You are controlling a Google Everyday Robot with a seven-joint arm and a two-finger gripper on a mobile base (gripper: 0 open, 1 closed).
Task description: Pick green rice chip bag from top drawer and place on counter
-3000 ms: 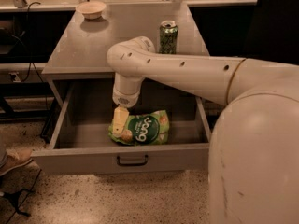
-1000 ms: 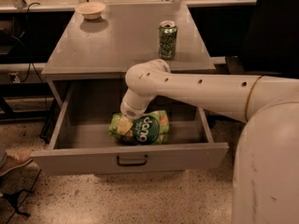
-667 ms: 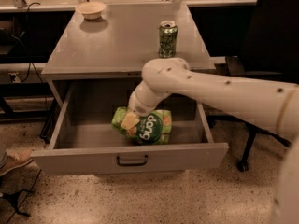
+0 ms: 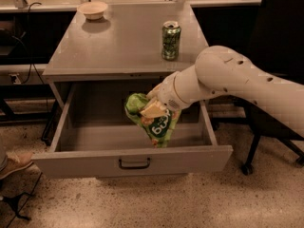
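The pale two-finger gripper (image 4: pixel 153 109), clamped on the crinkly light-green rice chip bag (image 4: pixel 159 127), hangs over the open grey metal drawer (image 4: pixel 85 164); green drink can (image 4: pixel 171 41) near twelve o'clock

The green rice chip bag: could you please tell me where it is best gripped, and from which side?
Probably the crumpled upper edge of the green rice chip bag, from above-right, where the gripper pinches it over the top drawer: the limp bag hangs below, so that fold offers a thin flap to clamp.
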